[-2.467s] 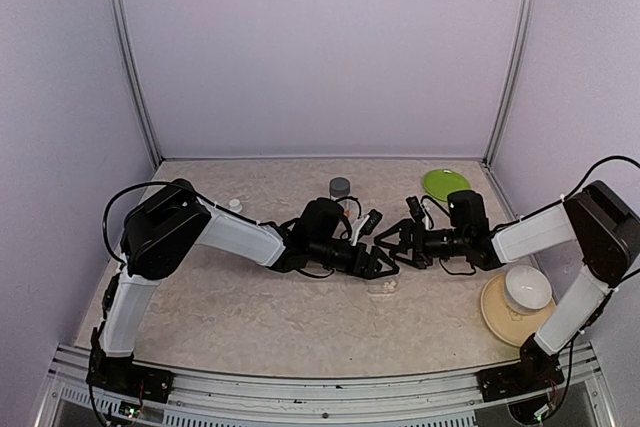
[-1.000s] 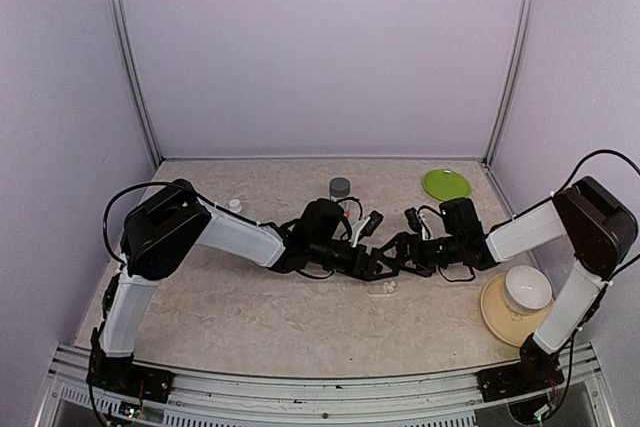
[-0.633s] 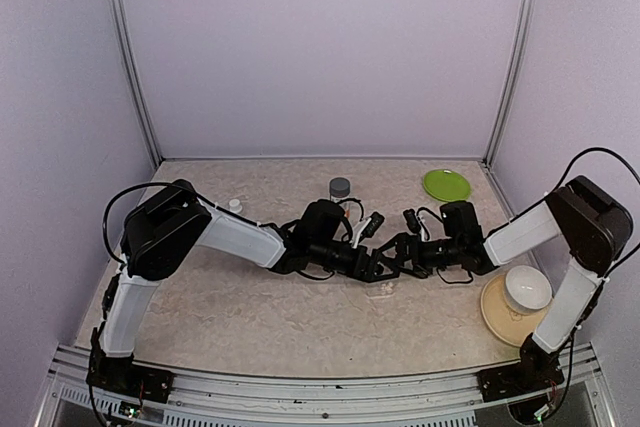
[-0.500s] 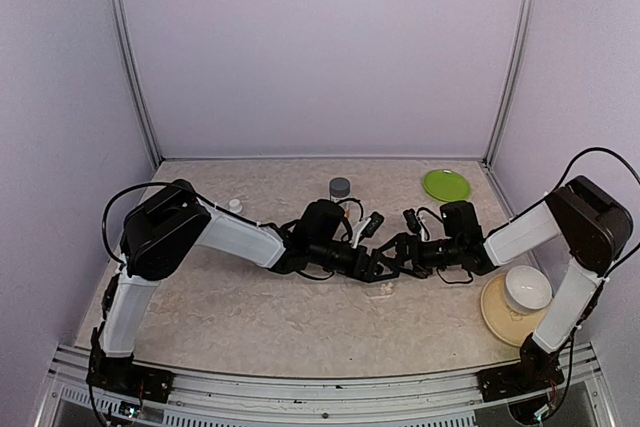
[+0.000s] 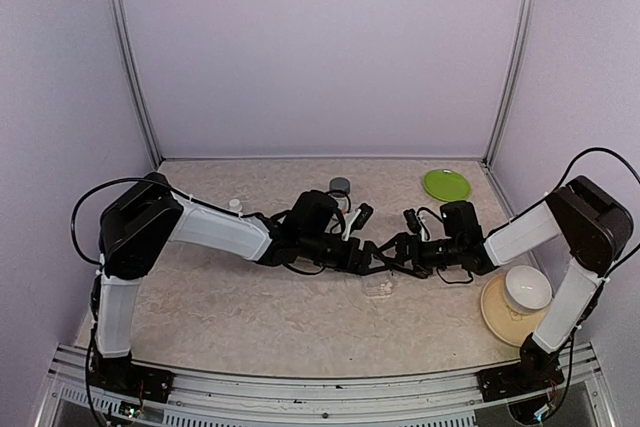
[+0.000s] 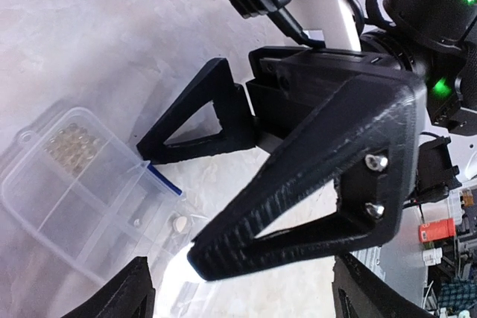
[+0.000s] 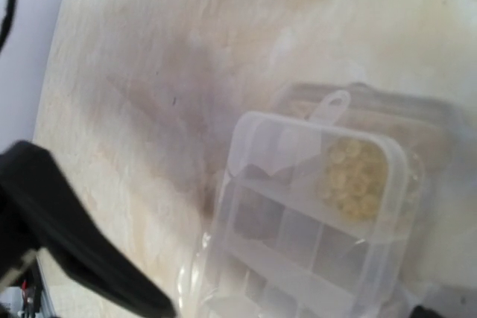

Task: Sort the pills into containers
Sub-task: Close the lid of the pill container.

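The clear pill box lies flat on the bench between the two arms, just under their tips. It looks thin-walled and light, so I judge it would skid or tip at a careless nudge; it seems stiff enough to be steadied by pressing on its rim or nipping one long wall. The one dark blue pill that shows is a slim sliver at the box's edge, right by the tip of the upper finger of the right pincer. So small and smooth a thing will likely slip or flick away, and it wants taking softly across its narrow width with the very fingertips. That pincer stands parted, its tips apart over the box; whether the sliver touches the finger or only lies beside it I cannot tell. The left pincer is spread wide with nothing between its fingers, which show only at the bottom corners of its wrist view. Among the compartments one at a corner holds pale yellowish beads, and a small white pellet lies near the blue sliver. The right wrist view is blurred and cuts off the box's near end; from above the box is a faint glint half hidden by the arms, and no other pills can be made out
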### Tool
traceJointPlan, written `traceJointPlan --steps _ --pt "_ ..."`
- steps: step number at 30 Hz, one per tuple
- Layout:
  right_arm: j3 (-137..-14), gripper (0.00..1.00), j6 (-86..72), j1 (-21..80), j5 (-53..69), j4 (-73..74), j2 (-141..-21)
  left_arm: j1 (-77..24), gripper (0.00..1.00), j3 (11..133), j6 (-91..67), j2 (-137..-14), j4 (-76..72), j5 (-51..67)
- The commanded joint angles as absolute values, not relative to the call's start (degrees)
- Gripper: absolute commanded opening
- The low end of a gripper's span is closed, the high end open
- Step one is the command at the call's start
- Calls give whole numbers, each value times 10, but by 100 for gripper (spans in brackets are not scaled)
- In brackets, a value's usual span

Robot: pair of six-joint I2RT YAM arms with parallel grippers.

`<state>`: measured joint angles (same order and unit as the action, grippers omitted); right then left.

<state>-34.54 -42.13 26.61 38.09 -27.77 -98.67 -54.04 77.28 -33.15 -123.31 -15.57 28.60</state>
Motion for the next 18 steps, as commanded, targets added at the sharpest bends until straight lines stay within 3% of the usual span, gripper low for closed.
traceJointPlan --steps 1,18 --pt "-334 100 -415 275 380 -250 -983 -531 80 759 -351 -1179 -141 218" --pt "-335 100 -411 271 367 -231 -970 -519 80 759 -380 -1223 -83 169"
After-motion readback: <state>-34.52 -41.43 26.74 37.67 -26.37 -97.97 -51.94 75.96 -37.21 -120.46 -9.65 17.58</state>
